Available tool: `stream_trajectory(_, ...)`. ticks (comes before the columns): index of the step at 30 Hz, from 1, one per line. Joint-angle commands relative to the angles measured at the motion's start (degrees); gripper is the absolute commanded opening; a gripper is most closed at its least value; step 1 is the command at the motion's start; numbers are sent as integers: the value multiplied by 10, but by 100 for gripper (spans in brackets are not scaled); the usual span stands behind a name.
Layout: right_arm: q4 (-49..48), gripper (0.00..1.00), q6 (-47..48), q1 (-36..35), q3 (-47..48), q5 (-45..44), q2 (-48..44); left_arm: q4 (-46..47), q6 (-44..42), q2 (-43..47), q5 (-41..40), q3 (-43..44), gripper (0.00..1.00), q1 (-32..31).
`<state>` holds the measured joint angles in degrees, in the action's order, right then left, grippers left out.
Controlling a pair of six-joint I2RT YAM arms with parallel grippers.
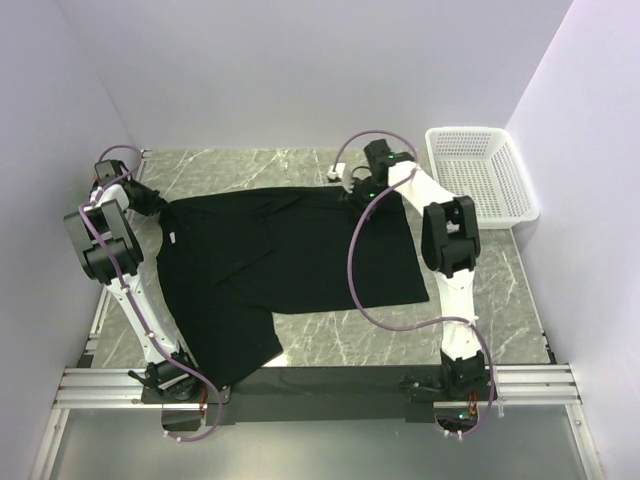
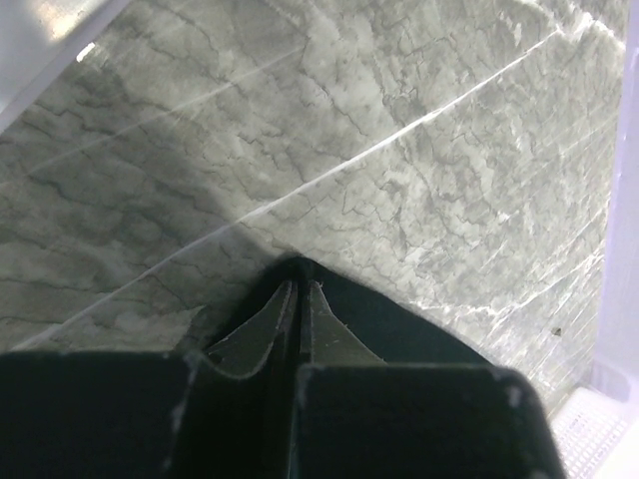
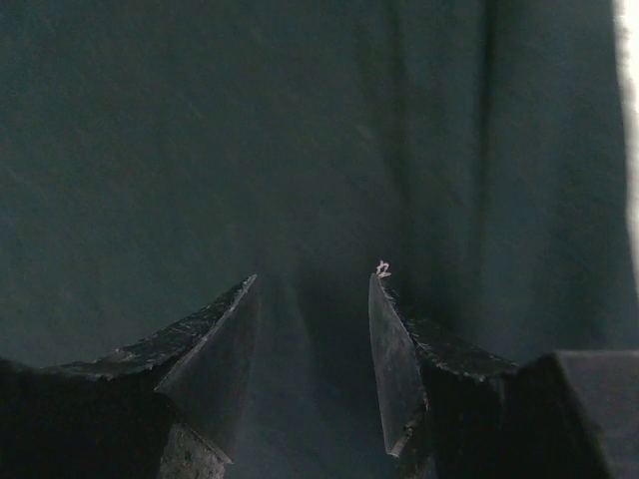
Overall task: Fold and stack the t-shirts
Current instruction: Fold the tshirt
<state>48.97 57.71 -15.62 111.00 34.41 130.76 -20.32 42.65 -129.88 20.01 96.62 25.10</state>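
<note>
Grey marble table (image 1: 330, 340), a black t-shirt (image 1: 290, 260) spread flat across its middle.
Left gripper (image 2: 300, 289) pinches the cloth's far-left corner, jaws nearly together; right gripper (image 3: 312, 284) hangs parted, empty, over its far edge.

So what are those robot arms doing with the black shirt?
They are working on folding a black t-shirt that lies spread over the marble table. The left gripper has its jaws shut on a corner of the cloth at the far left. The right gripper is over the shirt's far edge with its jaws open, holding nothing. A white basket sits off to the right.
</note>
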Motion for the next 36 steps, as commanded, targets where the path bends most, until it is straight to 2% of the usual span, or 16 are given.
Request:
stream_trajectory(1, -13, 55, -129, -13, 42, -40, -4, -3, -3, 31, 7, -10, 7, 10)
stream_trajectory(4, -45, 56, -170, -13, 64, -66, 6, -6, -5, 30, 10, -8, 7, 11)
stream_trajectory(7, -33, 56, -178, -13, 99, -78, 25, -5, -4, 27, 11, -6, 7, 11)
stream_trajectory(23, -5, 50, -166, -20, 133, -95, 73, -15, -6, 18, 13, 9, 7, 12)
stream_trajectory(26, -7, 40, -156, -20, 122, -96, 70, -15, -7, 17, 13, 9, 7, 12)
stream_trajectory(29, -19, 27, -147, -20, 95, -92, 50, -16, -8, 17, 13, 8, 7, 12)
stream_trajectory(30, -24, 20, -142, -20, 86, -90, 43, -17, -9, 17, 13, 9, 8, 11)
stream_trajectory(36, -72, 8, -118, -20, 2, -87, -21, -15, -7, 16, 14, 8, 7, 11)
